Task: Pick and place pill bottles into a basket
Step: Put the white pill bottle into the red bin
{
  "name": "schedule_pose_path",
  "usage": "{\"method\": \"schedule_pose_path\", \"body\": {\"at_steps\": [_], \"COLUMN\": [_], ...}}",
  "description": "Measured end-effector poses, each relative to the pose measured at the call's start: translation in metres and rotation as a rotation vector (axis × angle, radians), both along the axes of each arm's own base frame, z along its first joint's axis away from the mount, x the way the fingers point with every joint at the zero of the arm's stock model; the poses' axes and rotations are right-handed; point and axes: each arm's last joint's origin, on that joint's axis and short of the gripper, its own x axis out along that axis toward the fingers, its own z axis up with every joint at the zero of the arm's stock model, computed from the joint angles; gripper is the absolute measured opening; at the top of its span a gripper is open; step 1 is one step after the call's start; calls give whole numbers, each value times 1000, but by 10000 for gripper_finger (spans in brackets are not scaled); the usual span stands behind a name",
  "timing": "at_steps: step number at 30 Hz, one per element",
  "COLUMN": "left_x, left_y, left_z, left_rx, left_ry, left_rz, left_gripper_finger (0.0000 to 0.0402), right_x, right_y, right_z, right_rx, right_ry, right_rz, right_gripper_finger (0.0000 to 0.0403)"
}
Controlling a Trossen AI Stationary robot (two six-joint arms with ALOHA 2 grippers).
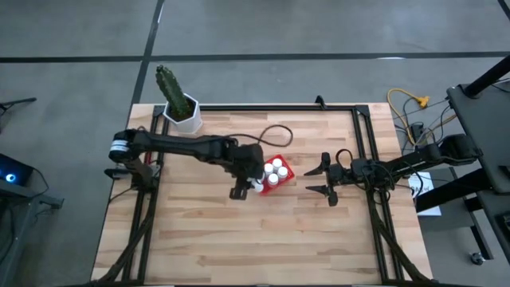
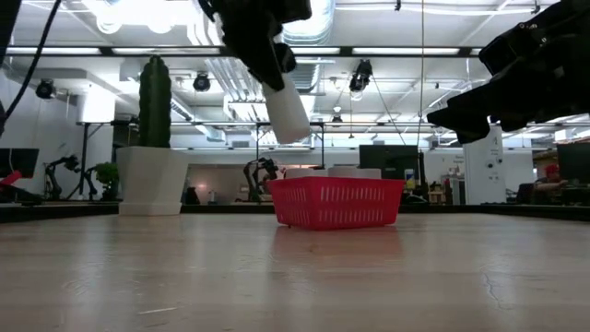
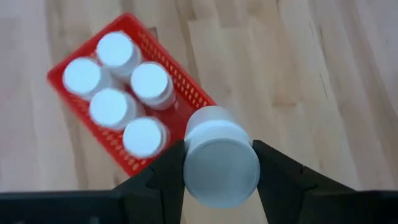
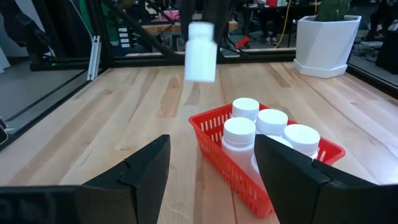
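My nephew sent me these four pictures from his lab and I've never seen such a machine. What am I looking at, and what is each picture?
It is a robot with two dark arms at a wooden table, each ending in a two-fingered claw. One picture looks straight down, one looks level across the tabletop, and two come from cameras on the wrists. On the table sit a red basket with five white pill bottles in it and a cactus in a white pot. The left claw grips a sixth pill bottle in the air beside the basket. The right claw waits open, empty, on the basket's other side.
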Motion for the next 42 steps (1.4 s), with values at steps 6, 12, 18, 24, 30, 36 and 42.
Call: {"method": "schedule_pose_path", "body": {"at_steps": [6,12,18,24,30,36,42], "left_x": [24,39,55,66,67,66,67], "left_y": [0,1,4,7,12,17,18], "left_z": [-9,-1,-17,-24,-19,-18,-21], "left_rx": [26,48,61,74,81,83,76], "left_ry": [38,73,161,181,164,166,168], "left_rz": [-47,-86,-113,-129,-132,-126,-126], "left_gripper_finger": [142,142,142,142,142,142,142], "right_x": [0,0,0,0,0,0,0], "right_y": [0,0,0,0,0,0,0], "right_z": [0,-1,-1,-2,-2,-3,-3], "right_rx": [7,8,10,10,11,12,16], "right_ry": [1,7,11,17,27,31,31], "right_rz": [-1,-2,-2,-2,-2,-2,-3], "right_gripper_finger": [224,224,224,223,223,223,223]}}
